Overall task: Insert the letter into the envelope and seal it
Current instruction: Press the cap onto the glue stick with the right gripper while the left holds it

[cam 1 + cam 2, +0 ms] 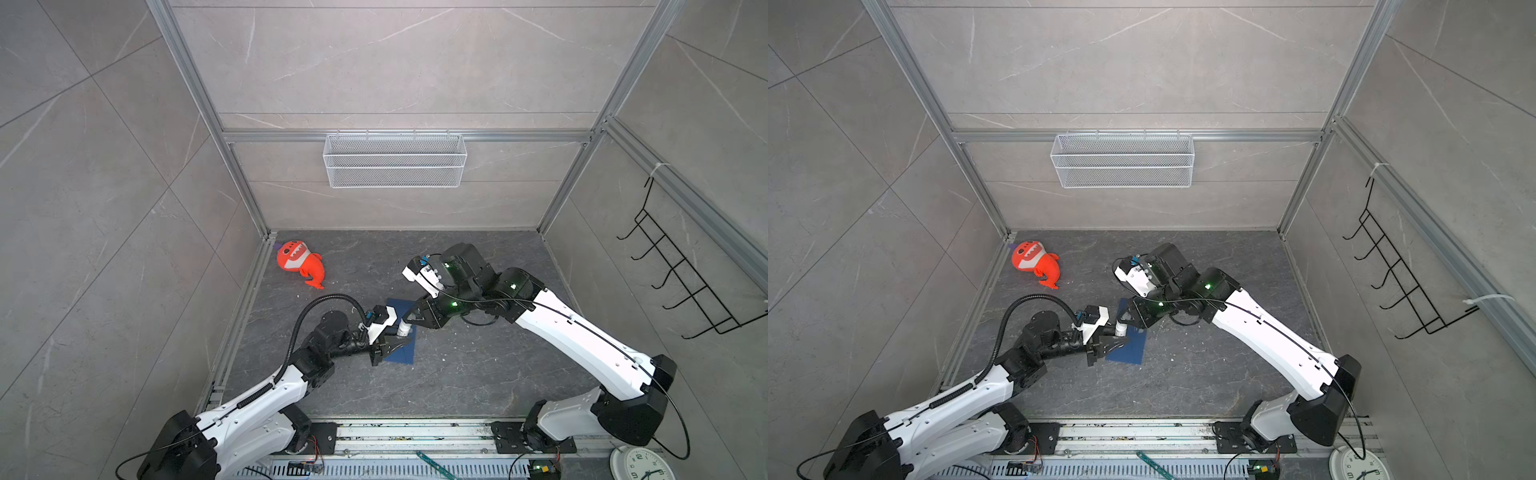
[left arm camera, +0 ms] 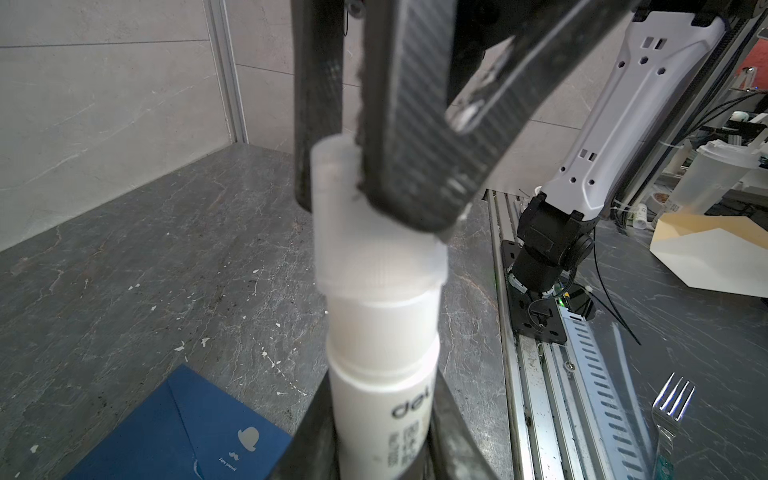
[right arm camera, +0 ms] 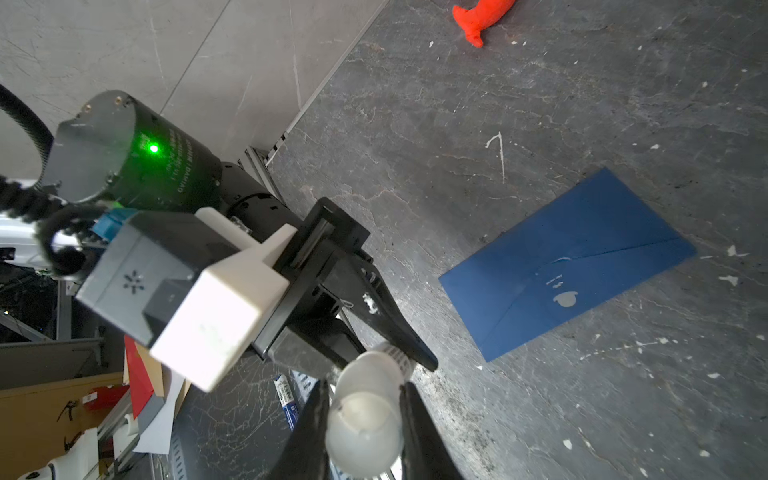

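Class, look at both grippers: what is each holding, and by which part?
The left gripper holds the white glue stick by its body; the right gripper pinches its translucent cap.

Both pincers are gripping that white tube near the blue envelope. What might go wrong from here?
1. The right pincer pinches only the translucent plastic cap of the white cylindrical glue stick; it may slip off, or pop free with a jerk.
2. The left pincer holds the stick near the dark blue paper envelope; a dropped stick could knock it askew.
3. The pincers sit very close together and might collide.
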`<state>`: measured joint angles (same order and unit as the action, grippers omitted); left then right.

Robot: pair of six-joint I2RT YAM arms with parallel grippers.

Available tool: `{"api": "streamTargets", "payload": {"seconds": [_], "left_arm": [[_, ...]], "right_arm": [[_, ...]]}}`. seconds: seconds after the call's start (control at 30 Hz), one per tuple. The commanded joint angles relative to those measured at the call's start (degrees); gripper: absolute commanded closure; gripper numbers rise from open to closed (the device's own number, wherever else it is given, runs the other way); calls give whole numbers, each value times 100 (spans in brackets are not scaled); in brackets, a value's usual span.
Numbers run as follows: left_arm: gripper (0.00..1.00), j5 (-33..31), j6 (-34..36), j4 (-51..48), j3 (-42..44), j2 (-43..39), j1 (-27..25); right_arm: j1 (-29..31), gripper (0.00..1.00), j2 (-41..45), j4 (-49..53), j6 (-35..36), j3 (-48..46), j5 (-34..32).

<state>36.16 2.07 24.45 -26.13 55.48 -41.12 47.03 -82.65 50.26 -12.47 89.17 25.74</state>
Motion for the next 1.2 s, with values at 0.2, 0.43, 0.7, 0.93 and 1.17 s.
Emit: {"api": "streamTargets", "payload": {"seconds": [0.2, 0.43, 0.7, 0.93, 1.17], "left_arm": [[100, 285, 6, 434, -331, 15, -44], [100, 275, 14, 438, -356, 7, -42], [100, 137, 53, 536, -289, -101, -40], [100, -69, 27, 828, -129, -222, -39], [100, -205, 10, 990, -59, -257, -37]], "right_arm": [[348, 77, -369, 565, 483, 386, -159], [523, 79, -607, 908, 673, 505, -385], [725, 81, -775, 973, 700, 285, -451], [926, 83, -818, 738, 528, -283, -442], [1097, 84, -796, 314, 242, -971, -375]]}}
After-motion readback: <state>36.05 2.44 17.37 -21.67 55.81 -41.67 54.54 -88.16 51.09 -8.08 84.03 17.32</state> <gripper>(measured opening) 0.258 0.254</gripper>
